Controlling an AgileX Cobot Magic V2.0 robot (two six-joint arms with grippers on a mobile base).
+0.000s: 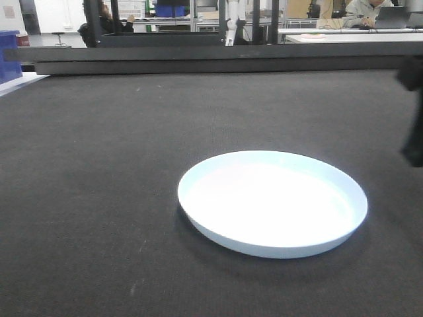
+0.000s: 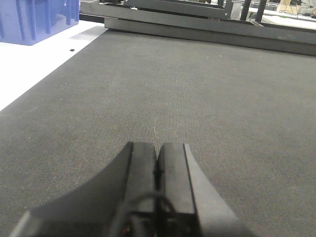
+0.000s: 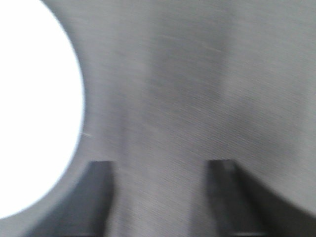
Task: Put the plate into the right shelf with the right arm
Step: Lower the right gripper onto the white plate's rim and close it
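On the dark grey mat [image 1: 99, 198] that covers the table, the plate [image 1: 272, 201] lies flat and right way up, a little right of the middle and nearer the front edge than the back. It is white with a faint blue tint, and nothing rests in it or touches it.

Seen from the right wrist, the plate [image 3: 34, 108] is a glaring white disc on the left side. The right claw [image 3: 162, 163] hangs over bare mat just beside the rim. Its two dark fingers [image 3: 101, 197] stand wide apart and hold nothing. That view is blurred. In the front view a dark shape [image 1: 413, 112] shows at the right edge, above and to the right of the plate, too blurred to name.

The left claw [image 2: 158, 145] is low over the mat, its fingers pressed together with nothing between them.

Further out, a black frame [image 1: 198, 59] runs along the mat's far edge. A blue bin [image 2: 34, 19] stands on a white surface [image 2: 29, 64] at the far left.
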